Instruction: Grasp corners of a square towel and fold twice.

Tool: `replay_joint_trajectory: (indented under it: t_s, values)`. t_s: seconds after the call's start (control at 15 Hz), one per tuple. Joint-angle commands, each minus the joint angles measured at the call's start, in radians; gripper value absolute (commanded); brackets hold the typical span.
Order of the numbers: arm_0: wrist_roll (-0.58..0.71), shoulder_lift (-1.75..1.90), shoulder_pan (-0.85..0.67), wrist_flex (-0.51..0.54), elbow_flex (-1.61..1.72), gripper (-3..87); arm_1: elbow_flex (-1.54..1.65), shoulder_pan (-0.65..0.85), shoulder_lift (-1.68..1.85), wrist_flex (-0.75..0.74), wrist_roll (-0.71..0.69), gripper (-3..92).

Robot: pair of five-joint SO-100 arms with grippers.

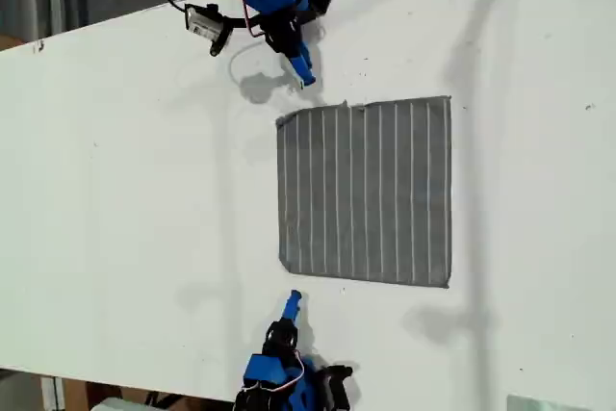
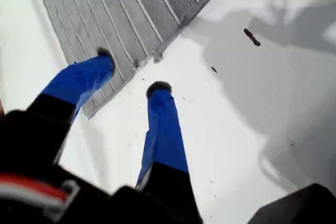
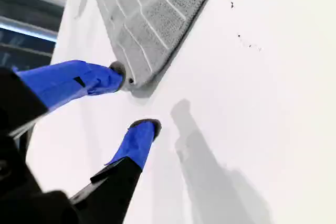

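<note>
Lying flat and unfolded, the towel [image 1: 366, 190] sits a little toward three o'clock of the table's [image 1: 115, 190] middle in the exterior view, with its stripes running from twelve to six. All four corners rest on the table. One edge carries a small frayed tab [image 1: 346, 103] at about eleven o'clock of the towel.

My first gripper [image 1: 302, 76] is beyond that edge, near the eleven o'clock corner [image 1: 282, 123]. Its jaws are partly open and hold nothing. In the first wrist view one finger [image 2: 86, 77] overlaps the towel's edge and the other is over bare table.

My second gripper [image 1: 294, 297] is at seven o'clock of the towel, just off the rounded corner [image 1: 285, 262]. Its jaws are also parted and empty, with one fingertip [image 3: 118, 72] beside that corner.
</note>
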Motion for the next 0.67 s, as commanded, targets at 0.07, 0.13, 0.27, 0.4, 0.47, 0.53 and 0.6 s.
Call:
replay_joint_trajectory:
  t_s: [0.07,0.13,0.27,0.4,0.47,0.53,0.6]
  values:
    - [-0.239,0.005,-0.448,0.008,-0.031,13.7,0.041,0.598,-0.006,-0.054,-0.075,4.8]
    - [-0.229,0.005,-0.449,0.008,-0.031,14.6,0.041,0.598,-0.006,-0.054,-0.075,8.7]
    - [-0.229,0.005,-0.451,0.006,-0.029,15.3,0.041,0.592,-0.006,-0.054,-0.075,8.3]
    - [-0.222,0.005,-0.453,0.006,-0.029,14.3,0.041,0.595,-0.006,-0.054,-0.075,4.6]
    - [-0.21,0.005,-0.453,0.006,-0.032,14.8,0.054,0.618,-0.006,-0.057,-0.084,4.4]
    - [-0.186,0.005,-0.443,0.006,-0.037,17.1,0.038,0.641,-0.006,-0.061,-0.141,8.3]
    - [-0.172,0.005,-0.437,-0.02,-0.028,19.2,-0.023,0.629,0.005,-0.092,-0.198,14.4]
